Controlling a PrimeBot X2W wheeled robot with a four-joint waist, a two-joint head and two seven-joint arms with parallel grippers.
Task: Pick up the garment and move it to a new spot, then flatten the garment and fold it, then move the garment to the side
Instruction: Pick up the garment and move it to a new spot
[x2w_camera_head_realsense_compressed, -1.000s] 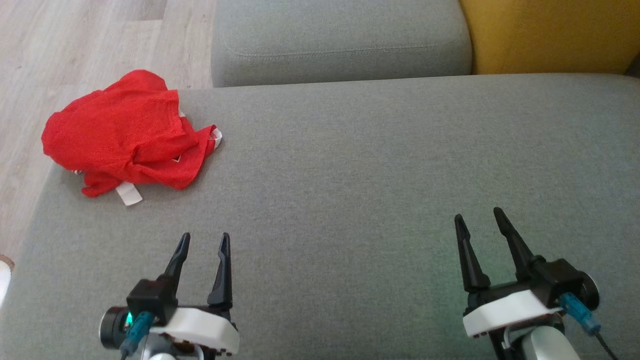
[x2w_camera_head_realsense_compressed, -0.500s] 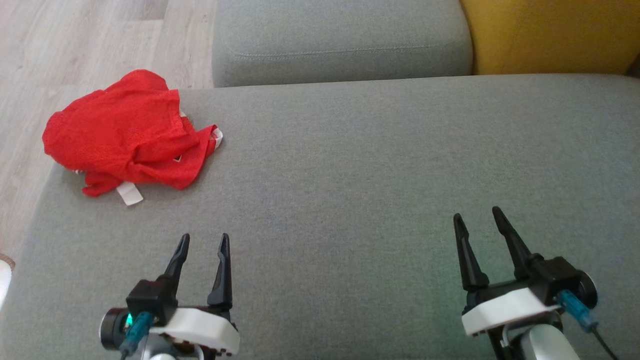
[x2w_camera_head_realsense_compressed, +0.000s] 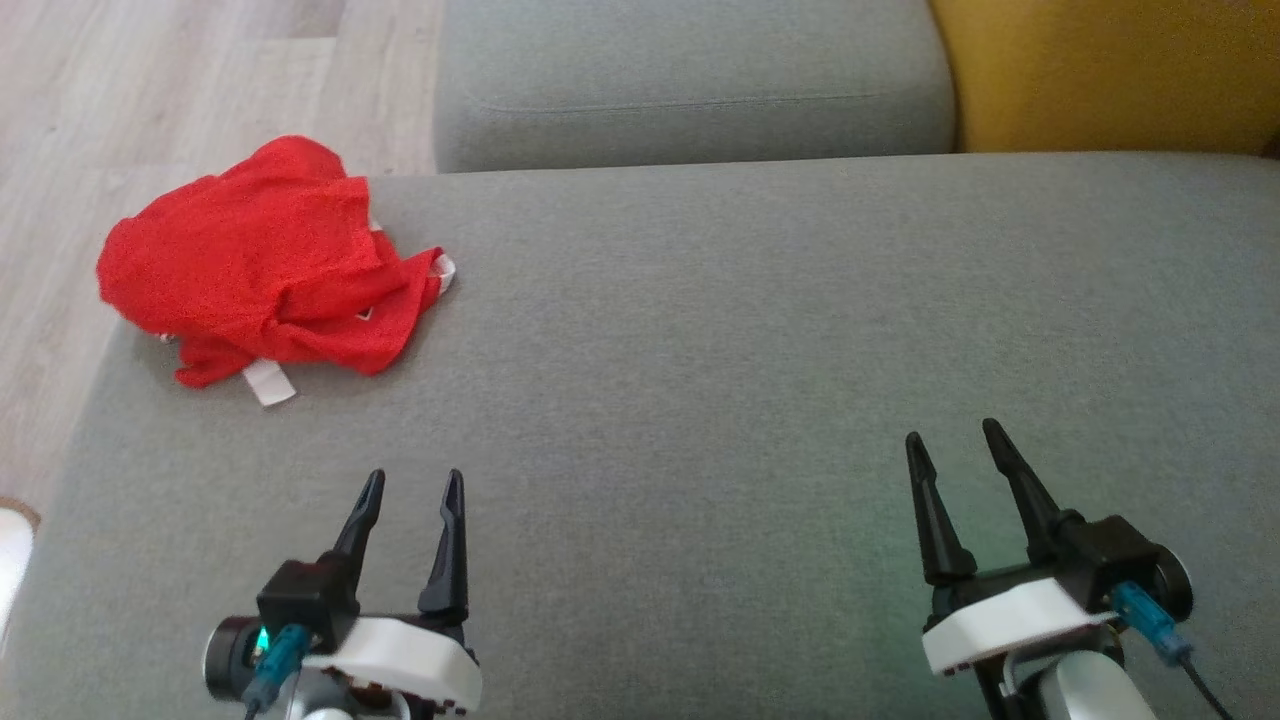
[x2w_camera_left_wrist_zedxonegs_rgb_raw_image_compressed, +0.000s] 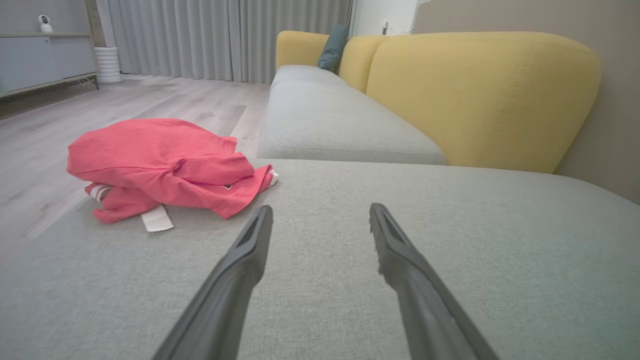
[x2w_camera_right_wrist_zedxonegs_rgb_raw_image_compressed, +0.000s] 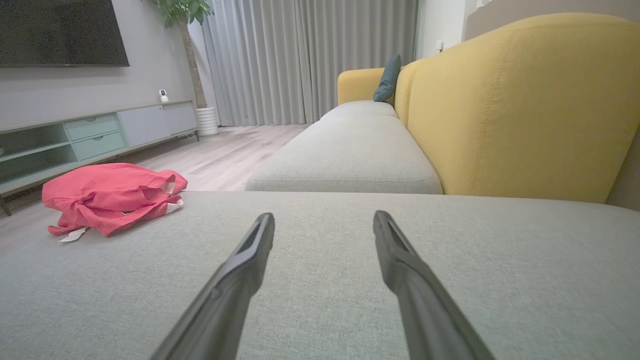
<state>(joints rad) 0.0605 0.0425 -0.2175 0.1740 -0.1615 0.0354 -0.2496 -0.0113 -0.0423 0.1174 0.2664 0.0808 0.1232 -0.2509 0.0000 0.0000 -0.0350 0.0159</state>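
A crumpled red garment (x2w_camera_head_realsense_compressed: 265, 270) lies in a heap at the far left corner of a broad grey sofa seat (x2w_camera_head_realsense_compressed: 700, 330), its bulk reaching the seat's left edge. A white label (x2w_camera_head_realsense_compressed: 270, 383) pokes out from its near side and lies flat on the fabric, and a strip of white trim shows at its right end. Nothing touches the garment.

The left gripper (x2w_camera_head_realsense_compressed: 414, 478) hovers low over the near left part of the seat. Its two dark fingers are spread apart and empty, pointing toward the far side, with the garment ahead and to their left, well apart from them. The right gripper (x2w_camera_head_realsense_compressed: 950, 433) hangs over the near right part of the seat, its jaws likewise standing open with nothing between them, and it is farther still from the garment.

Beyond the seat's far edge runs a second grey cushion (x2w_camera_head_realsense_compressed: 690, 90), and to its right rises a yellow backrest (x2w_camera_head_realsense_compressed: 1100, 70). A teal pillow (x2w_camera_left_wrist_zedxonegs_rgb_raw_image_compressed: 334, 47) leans at the sofa's far end. Pale wood floor (x2w_camera_head_realsense_compressed: 150, 80) stretches to the left of the sofa. Grey curtains (x2w_camera_left_wrist_zedxonegs_rgb_raw_image_compressed: 225, 35) hang across the far wall. In the right wrist view a low cabinet (x2w_camera_right_wrist_zedxonegs_rgb_raw_image_compressed: 100, 132) stands along the left wall under a dark television (x2w_camera_right_wrist_zedxonegs_rgb_raw_image_compressed: 60, 30), with a potted plant (x2w_camera_right_wrist_zedxonegs_rgb_raw_image_compressed: 185, 15) beside it.
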